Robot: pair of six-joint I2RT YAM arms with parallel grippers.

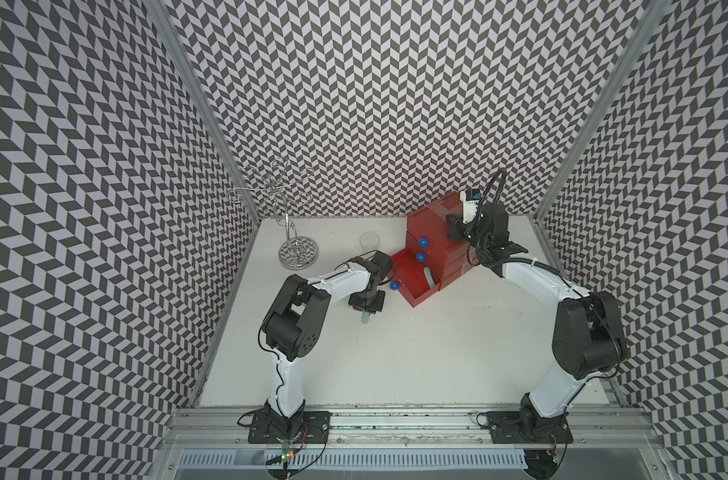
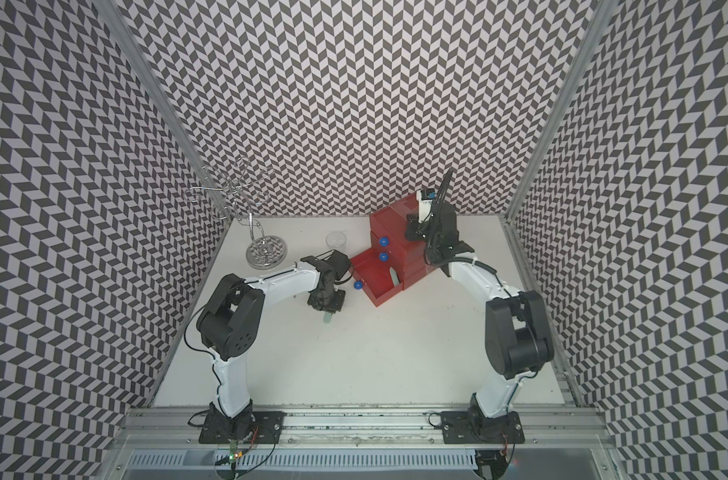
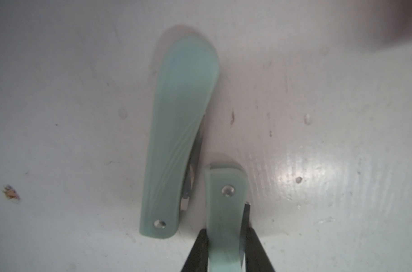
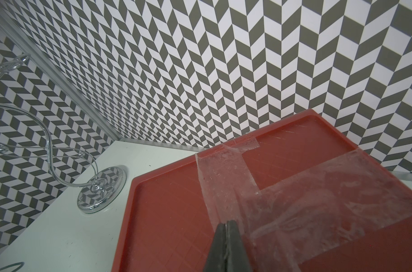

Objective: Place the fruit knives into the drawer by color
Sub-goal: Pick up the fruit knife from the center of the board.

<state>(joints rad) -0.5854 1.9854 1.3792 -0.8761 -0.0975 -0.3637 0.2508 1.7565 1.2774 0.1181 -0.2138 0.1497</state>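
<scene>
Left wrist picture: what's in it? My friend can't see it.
The left pincer grips a pale mint folded knife on the white table. A second mint knife lies flat beside it, a little apart.

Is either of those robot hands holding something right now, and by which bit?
The left hand grips a pale mint knife across its sides, just behind the riveted end that sticks out. The right hand is shut, holding nothing.

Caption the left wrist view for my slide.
Left pincer closed on one mint knife, a second mint knife lying beside it on the white table.
</scene>
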